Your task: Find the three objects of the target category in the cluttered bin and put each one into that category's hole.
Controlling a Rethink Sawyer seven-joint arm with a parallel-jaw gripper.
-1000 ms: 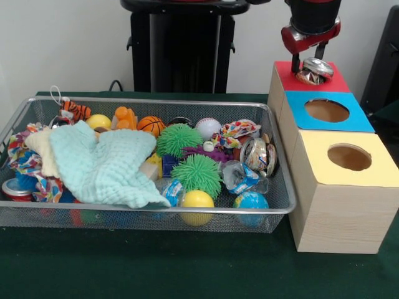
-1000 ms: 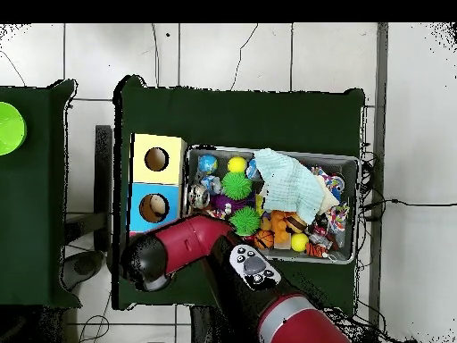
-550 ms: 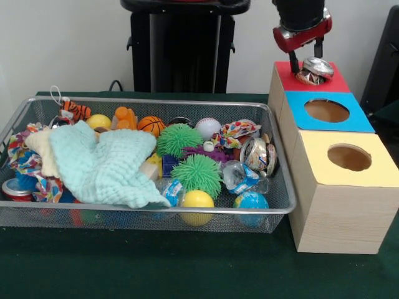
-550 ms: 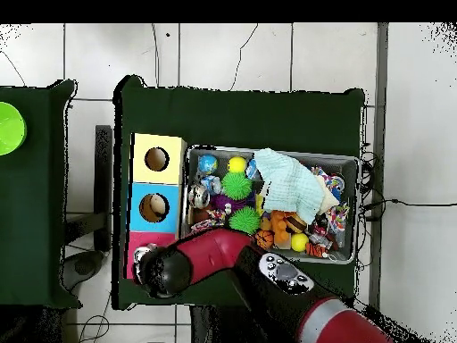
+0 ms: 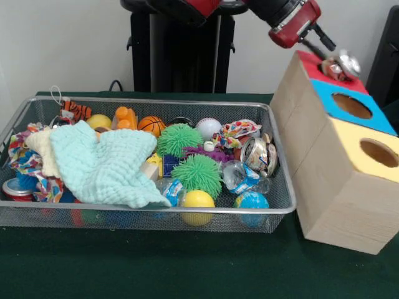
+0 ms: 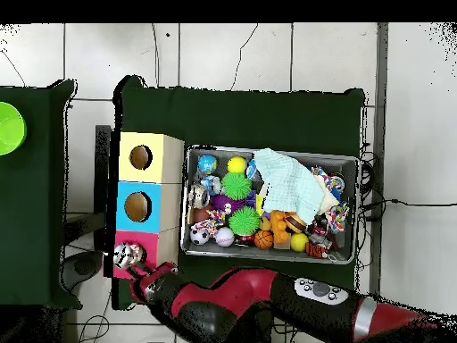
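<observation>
The gripper (image 5: 333, 57), fingers closed on a crushed can (image 5: 342, 65) over the red hole, should free it without tipping the tilted box (image 5: 336, 180) further.

Red, blue, yellow-topped box (image 5: 349, 156); mint cloth (image 5: 106, 165); green spiky balls (image 5: 196, 174).

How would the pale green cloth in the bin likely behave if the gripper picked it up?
The pale green cloth lies draped and folded over the toys beneath, so it is probably floppy and would sag from one pinch point. It looks thin and waffle-textured, so likely light and easy to grip. It reaches the wire bin's front wall and could drag neighbouring toys.
</observation>
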